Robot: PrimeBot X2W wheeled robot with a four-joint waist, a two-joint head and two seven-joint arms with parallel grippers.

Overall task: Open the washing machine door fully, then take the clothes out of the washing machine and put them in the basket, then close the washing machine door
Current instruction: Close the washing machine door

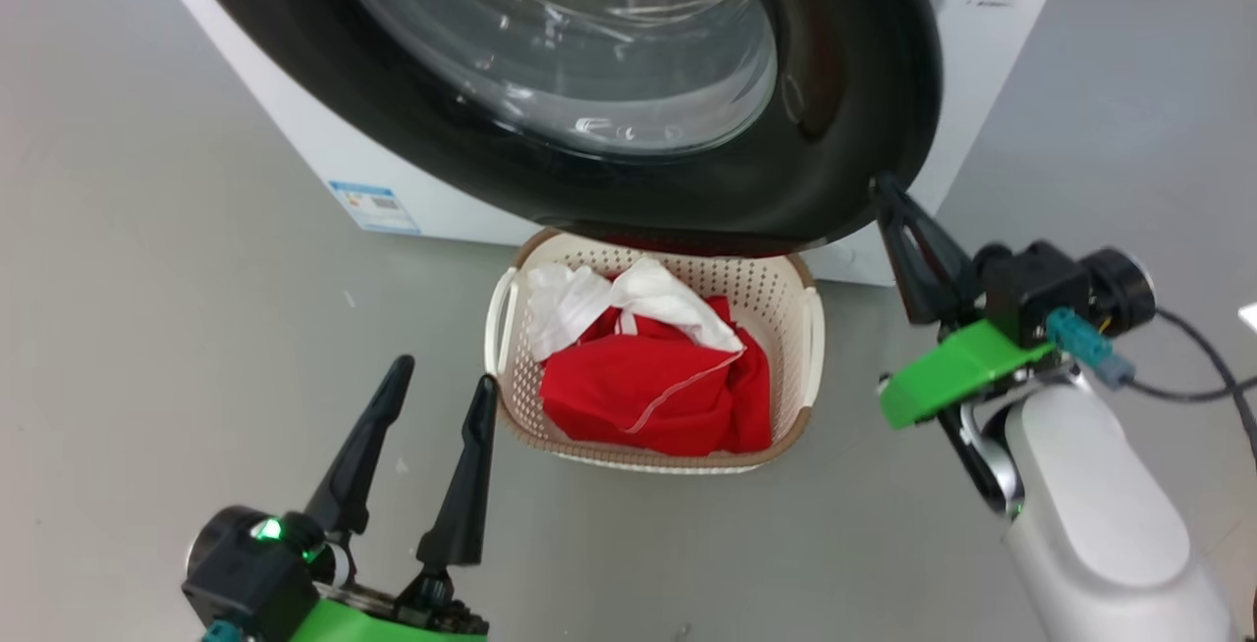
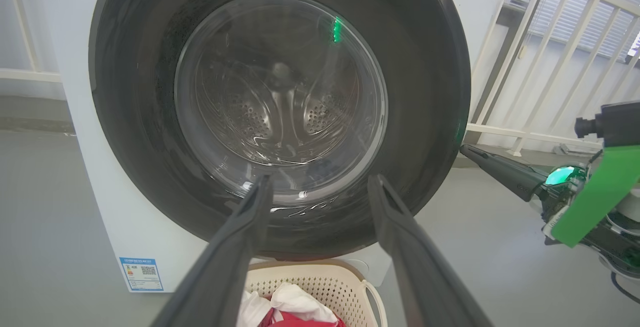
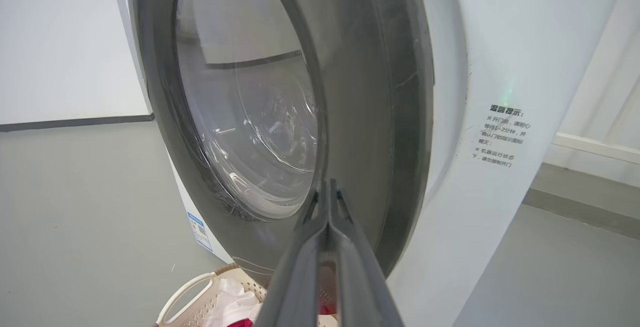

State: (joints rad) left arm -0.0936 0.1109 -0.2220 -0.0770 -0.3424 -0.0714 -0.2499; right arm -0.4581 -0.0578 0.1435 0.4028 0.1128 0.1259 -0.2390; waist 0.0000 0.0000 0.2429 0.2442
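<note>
Closing step in hand: clothes (image 1: 648,387), red plus one white piece, sit piled in the basket (image 1: 800,426), so the unloading looks done. The washing machine door (image 1: 835,82) is still partly open, standing out from the washing machine (image 1: 982,43); it has not latched.

The right gripper (image 1: 881,187) has its fingers pressed together into one point, empty, with the tip at the door's lower right rim, touching or nearly so. The left gripper (image 1: 444,374) hangs below the door and left of its centre, fingers spread apart, holding nothing.

Next move, as I judge it: a firm push inward on the rim until the latch catches. The glossy black rim is curved, so a narrow tip could skid off; aiming at the flat of the rim looks safer than its outer edge.

Room: the basket stands directly below the door, its far rim tucked under the door's bottom edge, but the door swings above it and seems clear. Right of the door there is bare grey floor (image 1: 1129,132), free for the arm to back off.
</note>
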